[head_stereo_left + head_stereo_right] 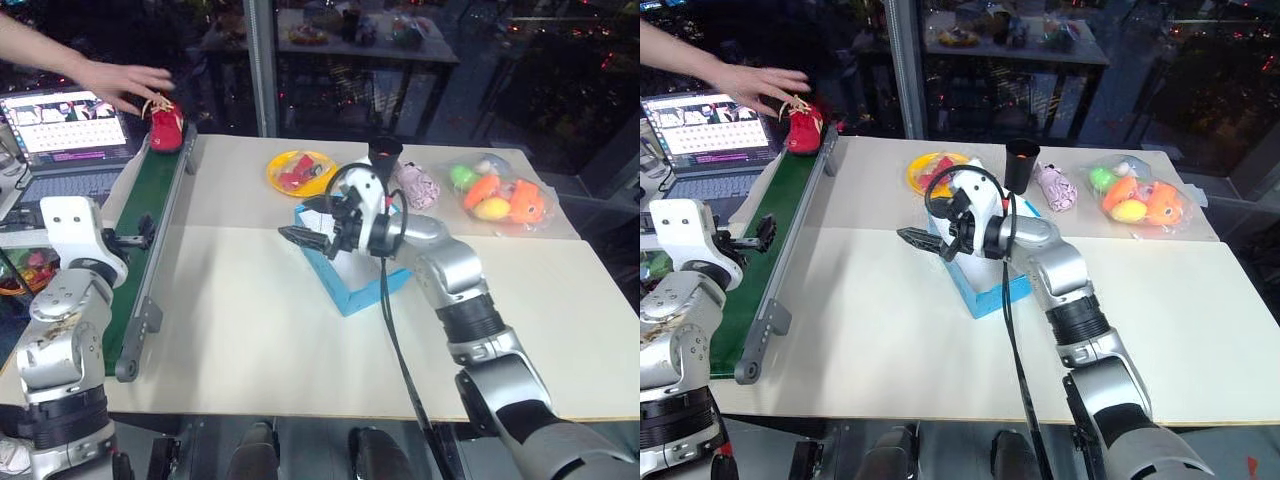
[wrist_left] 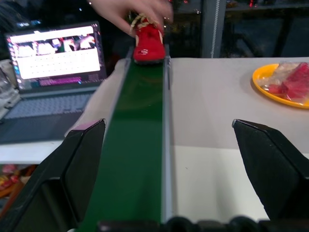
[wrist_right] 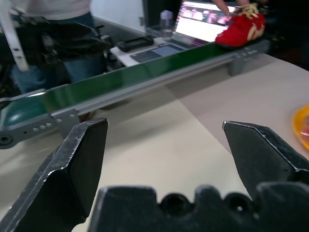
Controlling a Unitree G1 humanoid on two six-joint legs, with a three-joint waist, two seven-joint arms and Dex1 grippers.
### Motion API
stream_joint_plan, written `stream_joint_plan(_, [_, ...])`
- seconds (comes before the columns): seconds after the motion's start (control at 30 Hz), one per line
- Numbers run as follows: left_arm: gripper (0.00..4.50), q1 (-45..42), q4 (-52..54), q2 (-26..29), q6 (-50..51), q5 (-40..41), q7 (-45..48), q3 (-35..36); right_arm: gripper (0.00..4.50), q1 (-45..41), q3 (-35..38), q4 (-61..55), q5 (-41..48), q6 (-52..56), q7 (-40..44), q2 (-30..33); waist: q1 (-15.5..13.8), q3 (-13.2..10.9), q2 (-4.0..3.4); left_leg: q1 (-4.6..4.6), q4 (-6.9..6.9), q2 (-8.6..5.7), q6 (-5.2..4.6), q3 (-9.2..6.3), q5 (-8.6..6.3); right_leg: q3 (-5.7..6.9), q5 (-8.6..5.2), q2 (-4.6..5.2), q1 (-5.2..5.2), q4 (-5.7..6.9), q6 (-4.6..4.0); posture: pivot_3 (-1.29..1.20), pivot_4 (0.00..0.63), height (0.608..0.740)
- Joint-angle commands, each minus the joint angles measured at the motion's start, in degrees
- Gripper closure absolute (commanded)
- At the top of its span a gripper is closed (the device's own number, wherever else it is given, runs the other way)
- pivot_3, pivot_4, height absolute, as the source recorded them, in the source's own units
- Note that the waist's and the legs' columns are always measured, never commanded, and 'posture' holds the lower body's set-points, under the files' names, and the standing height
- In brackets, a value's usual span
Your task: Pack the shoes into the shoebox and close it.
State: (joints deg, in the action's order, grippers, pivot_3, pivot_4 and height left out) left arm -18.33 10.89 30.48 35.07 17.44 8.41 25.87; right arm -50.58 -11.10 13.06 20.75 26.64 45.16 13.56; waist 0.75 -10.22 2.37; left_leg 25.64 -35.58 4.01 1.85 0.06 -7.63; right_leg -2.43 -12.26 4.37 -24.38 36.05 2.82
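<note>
One red shoe [image 1: 165, 126] with cream embroidery sits at the far end of the green conveyor belt [image 1: 152, 225], and a person's hand [image 1: 125, 82] rests on it. My left gripper [image 1: 138, 236] is open and level over the near part of the belt, pointing along it toward the shoe [image 2: 147, 42], well short of it. The blue shoebox [image 1: 352, 292] stands open at the table's middle. Just in front of the box, my right gripper [image 1: 306, 222] hangs open and empty, pointing left toward the belt and the shoe [image 3: 241, 29].
A yellow plate [image 1: 283, 160] with small red pieces lies behind the box. A black cup [image 1: 385, 152], a pink bundle [image 1: 416, 186] and a bag of toy fruit [image 1: 500, 198] sit at the back right. An open laptop [image 1: 62, 128] stands left of the belt.
</note>
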Motion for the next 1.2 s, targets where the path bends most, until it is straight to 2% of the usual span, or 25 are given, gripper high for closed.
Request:
stream_joint_plan(0.03, [0.00,-0.6,-2.5,2.2,-2.7,-1.5,0.7,0.9,0.03,-0.7,0.7,-1.2,-0.7,-1.6,1.2,-0.3,0.0,0.0,0.00,0.00,0.01,0.00,0.00,0.00,0.00,0.00,0.01,0.00,-0.01,0.00,-0.01,0.00,0.150,0.736])
stream_joint_plan(0.33, [0.00,-6.7,-16.9,6.7,-7.0,-3.0,3.4,-0.2,0.03,0.5,1.3,-7.6,0.2,2.0,1.4,1.2,0.0,0.0,0.00,-0.03,0.48,0.02,0.21,0.00,0.14,0.02,0.01,-0.03,-0.22,0.04,-0.07,0.00,0.150,0.736])
stream_joint_plan(0.5, [0.00,-13.5,-26.5,7.7,-11.2,-5.0,5.5,-3.7,0.03,0.6,1.6,-9.4,0.0,2.9,1.0,1.8,-0.1,0.0,0.01,-0.03,0.50,0.01,0.25,0.02,0.16,0.03,0.01,0.00,-0.20,0.02,-0.07,0.00,0.150,0.736])
stream_joint_plan(0.8, [0.00,-24.3,-44.3,9.0,-17.9,-8.1,5.8,-6.1,0.03,1.5,2.1,-12.3,0.2,4.8,-0.1,2.5,0.1,0.0,0.01,-0.02,0.61,0.01,0.04,0.02,0.33,0.05,0.00,-0.03,-0.24,0.04,-0.07,0.00,0.150,0.736])
stream_joint_plan(1.2, [0.00,-28.6,-55.2,9.4,-22.9,-8.6,6.6,-6.2,0.03,1.5,2.1,-12.8,-0.2,5.2,-0.6,3.3,0.1,0.0,0.02,0.00,0.63,0.01,0.05,0.03,0.34,0.05,0.00,-0.02,-0.28,0.04,-0.07,0.00,0.150,0.736])
